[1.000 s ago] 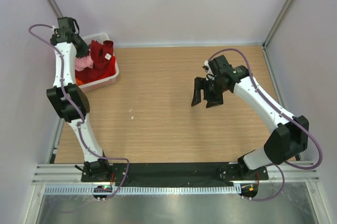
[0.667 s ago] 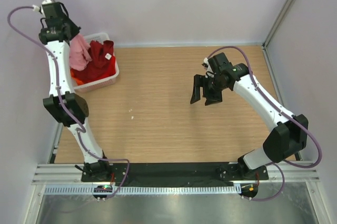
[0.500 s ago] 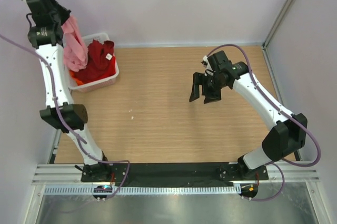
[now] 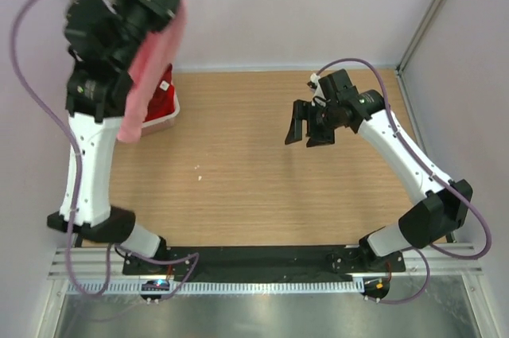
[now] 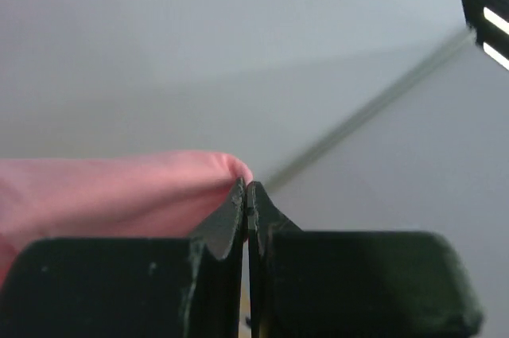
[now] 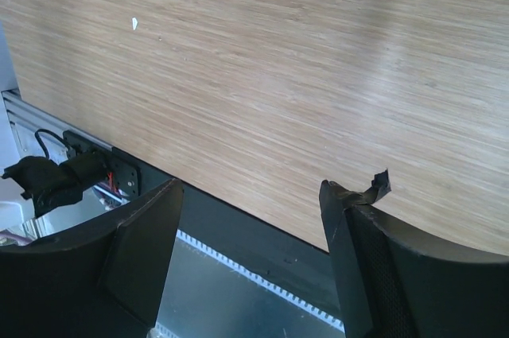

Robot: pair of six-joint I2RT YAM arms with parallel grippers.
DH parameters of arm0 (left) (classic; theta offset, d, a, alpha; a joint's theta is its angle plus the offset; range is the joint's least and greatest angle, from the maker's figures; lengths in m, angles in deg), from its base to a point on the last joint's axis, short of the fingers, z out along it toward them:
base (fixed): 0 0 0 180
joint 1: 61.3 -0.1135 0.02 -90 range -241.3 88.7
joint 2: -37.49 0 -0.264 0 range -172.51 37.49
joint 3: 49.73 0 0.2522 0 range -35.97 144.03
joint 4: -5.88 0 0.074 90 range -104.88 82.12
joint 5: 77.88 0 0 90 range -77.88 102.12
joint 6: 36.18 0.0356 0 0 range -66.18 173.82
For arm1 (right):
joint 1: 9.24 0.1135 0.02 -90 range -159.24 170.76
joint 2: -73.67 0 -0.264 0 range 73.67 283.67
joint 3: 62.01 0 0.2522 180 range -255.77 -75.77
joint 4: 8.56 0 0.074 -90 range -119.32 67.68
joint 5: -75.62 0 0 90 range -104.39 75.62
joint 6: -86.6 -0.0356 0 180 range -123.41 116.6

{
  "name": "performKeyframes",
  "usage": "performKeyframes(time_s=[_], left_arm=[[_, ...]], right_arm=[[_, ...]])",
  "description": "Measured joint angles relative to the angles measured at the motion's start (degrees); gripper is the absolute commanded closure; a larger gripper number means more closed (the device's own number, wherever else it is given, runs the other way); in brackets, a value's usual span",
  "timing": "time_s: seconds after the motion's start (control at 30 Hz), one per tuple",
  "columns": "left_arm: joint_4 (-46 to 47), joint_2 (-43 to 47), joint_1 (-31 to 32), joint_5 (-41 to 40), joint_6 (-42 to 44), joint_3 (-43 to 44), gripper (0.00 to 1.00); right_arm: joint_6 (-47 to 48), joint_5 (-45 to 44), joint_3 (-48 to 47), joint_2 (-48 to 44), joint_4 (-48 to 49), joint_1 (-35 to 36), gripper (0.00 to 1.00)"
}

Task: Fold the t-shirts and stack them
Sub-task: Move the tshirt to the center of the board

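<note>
The left claw [image 5: 246, 189] is held high above the basket [image 4: 170, 112], close to the overhead camera. Its two fingers are pressed tight together and pinch a fold of the light pink t-shirt [image 4: 147, 67]. From that pinch the pink cloth hangs down as one long strip. In the overhead view it crosses in front of the basket's left part and hides it. The wrist view shows the pink cloth bunched to the left of the closed fingertips, with only the grey wall behind.

The basket sits at the counter's [image 4: 238, 195] far left corner. In the part that shows to the right of the hanging pink cloth lies the dark red t-shirt [image 4: 161, 98], with its small white tag facing up. The orange t-shirt cannot be made out behind the pink strip.

Right of the basket and nearer the arm bases, a small white speck [image 4: 199, 167] lies on the bare wood.

Well to the right of the basket, over the counter's right half, hangs the right claw [image 4: 308, 127]. Its fingers stand wide apart with nothing between them. Its own camera sees only wood grain and the counter's near edge through the gap.
</note>
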Motion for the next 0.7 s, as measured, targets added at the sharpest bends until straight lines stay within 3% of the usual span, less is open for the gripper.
performKeyframes(time_s=[0.13,0.17,0.27,0.37,0.5,0.7], left_arm=[[-1.88,10.45,17.97,-2.67,1.70,-21.07,0.99],[-3.06,13.25,21.79,-4.35,1.77,-26.99,0.70],[-6.49,18.67,31.17,-7.43,1.77,-40.48,0.31],[-12.83,20.70,34.82,-8.59,0.79,-48.81,0.29],[-21.05,21.97,35.12,-12.85,1.18,-51.10,0.37],[-26.86,31.63,35.15,-18.27,1.44,-56.98,0.34]], right_arm=[[0.26,-1.81,-0.02,-3.06,-1.75,-0.11,0.23],[0.31,-2.67,-0.02,-4.04,-2.25,-0.13,0.23],[0.42,-5.73,0.00,-7.43,-4.70,-0.13,0.23],[0.42,-8.57,1.18,-11.41,-6.95,-0.13,0.23],[0.48,-9.29,6.88,-15.41,-8.00,-0.13,0.22],[0.00,-5.86,15.02,-11.47,-5.70,1.27,0.22]])
